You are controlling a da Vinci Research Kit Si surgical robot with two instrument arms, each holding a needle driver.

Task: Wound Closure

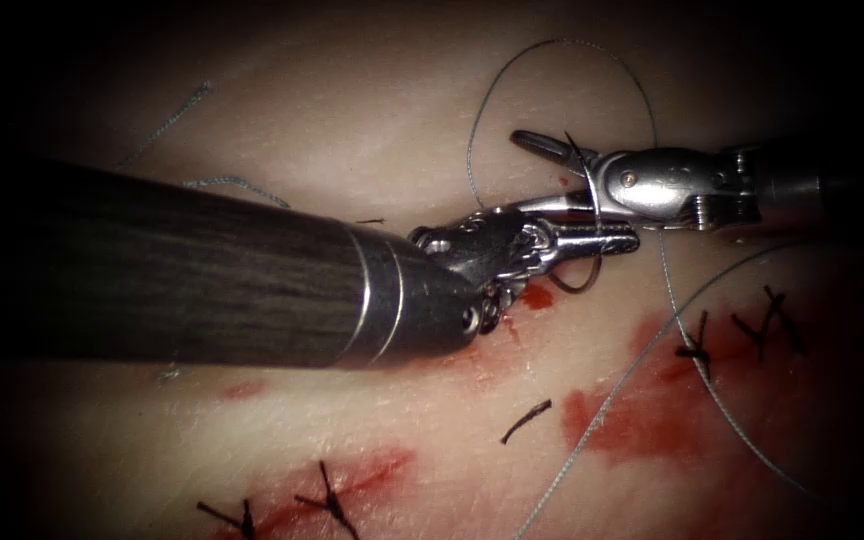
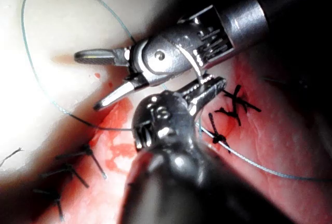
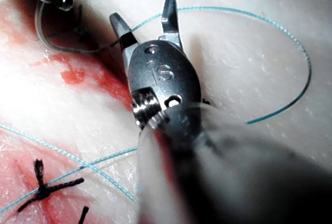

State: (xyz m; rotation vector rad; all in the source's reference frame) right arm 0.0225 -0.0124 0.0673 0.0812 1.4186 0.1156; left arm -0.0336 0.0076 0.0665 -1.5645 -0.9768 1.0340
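The left hand [image 1: 602,238] clamps the curved needle [image 1: 592,215] mid-curve, clear of the tissue [image 1: 372,120]. Just above it, the right hand [image 1: 537,175] gapes empty inside the thread [image 1: 552,45] loop. Several dark stitches [image 1: 697,345] already placed; closure unfinished.

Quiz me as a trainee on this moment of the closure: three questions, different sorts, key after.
1. True or false: the right tool holds the needle.
2. Which grips the needle? A: left tool. B: right tool. C: neither.
3. Fill in: the needle is ___ the tissue (in / clear of).

Key:
1. False. Its fingers are open and empty.
2. A, near the middle of the curve.
3. Clear of.
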